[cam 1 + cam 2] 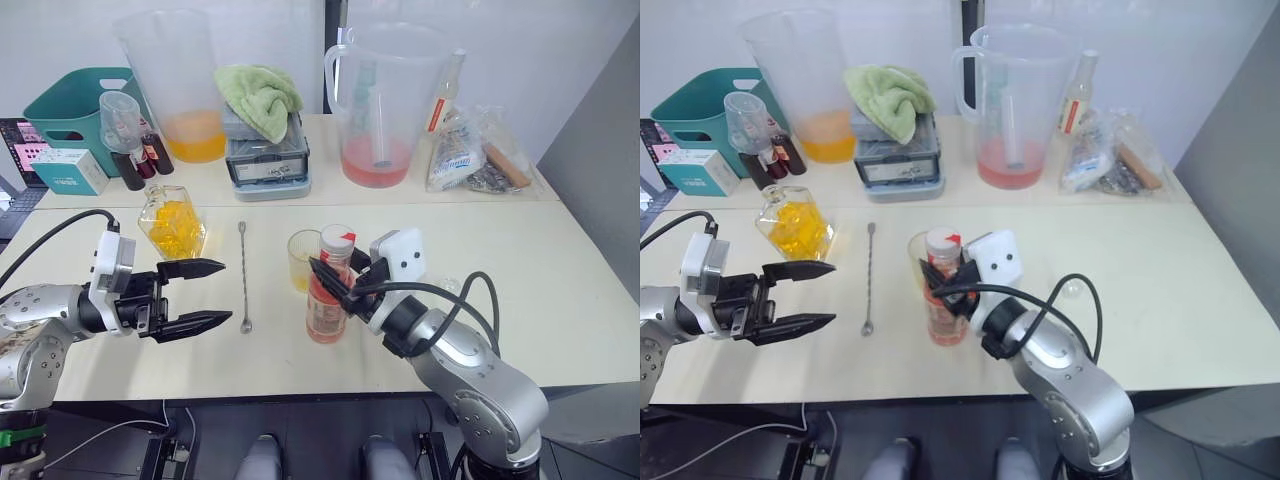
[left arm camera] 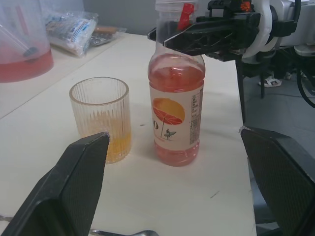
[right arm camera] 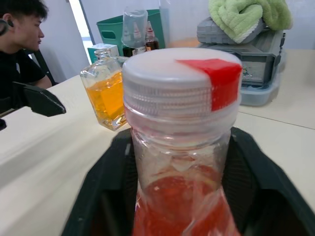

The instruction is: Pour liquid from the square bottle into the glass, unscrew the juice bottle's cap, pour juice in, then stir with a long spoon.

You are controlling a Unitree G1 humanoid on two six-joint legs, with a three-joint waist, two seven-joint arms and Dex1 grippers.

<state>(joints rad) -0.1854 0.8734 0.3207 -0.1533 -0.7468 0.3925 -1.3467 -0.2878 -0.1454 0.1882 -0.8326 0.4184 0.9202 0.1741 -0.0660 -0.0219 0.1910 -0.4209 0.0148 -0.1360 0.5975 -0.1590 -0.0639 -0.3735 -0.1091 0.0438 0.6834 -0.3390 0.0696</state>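
The right gripper [image 1: 335, 280] is pinching the neck of the slim clear plastic juice bottle [image 1: 328, 300] beside the small ribbed clear glass [image 1: 303, 260], so the spread-open left gripper [image 1: 212, 293] probably needs to twist off the round white cap [image 1: 338, 238] next.

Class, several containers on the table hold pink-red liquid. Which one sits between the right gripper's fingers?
The slim clear plastic juice bottle with the white cap, beside the ribbed glass. The big pitcher of pink liquid stands far back, ungripped.
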